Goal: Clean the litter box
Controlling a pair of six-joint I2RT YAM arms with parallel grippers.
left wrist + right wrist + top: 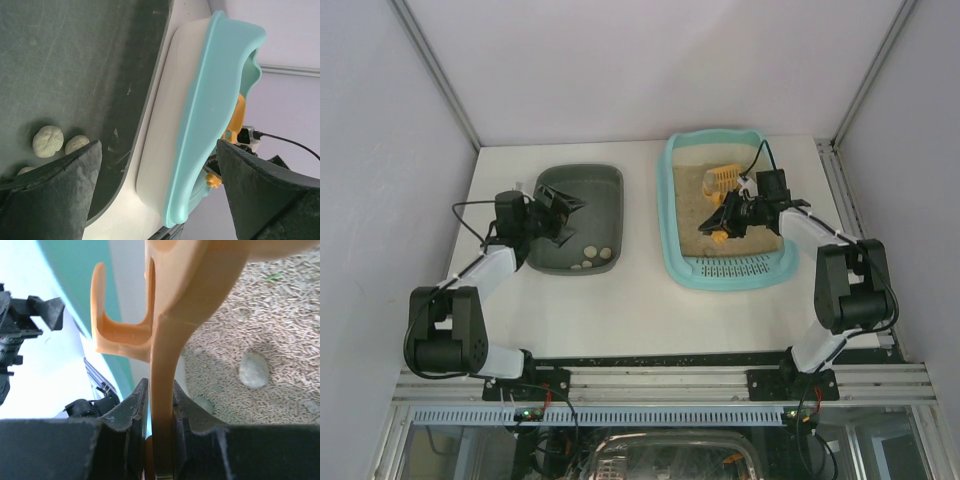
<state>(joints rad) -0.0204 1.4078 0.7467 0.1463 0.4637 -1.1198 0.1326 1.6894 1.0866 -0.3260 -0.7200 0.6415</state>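
Observation:
The light-teal litter box (668, 225) sits at the right with beige litter and a perforated strip at its near end. My right gripper (728, 218) is over the litter, shut on the handle of an orange scoop (723, 180). In the right wrist view the gripper (161, 440) clamps the scoop handle (162, 365) above the litter, where a pale grey clump (254, 370) lies. My left gripper (566, 213) is open and empty over the dark tub (612, 190). In the left wrist view its fingers (55, 195) stand wide apart, with the litter box (210, 110) beyond.
The dark grey-green tub (75, 60) at the left holds a few pale clumps (590, 257), also seen in the left wrist view (47, 141). A strip of white table separates tub and litter box. Grey walls close in the table on three sides.

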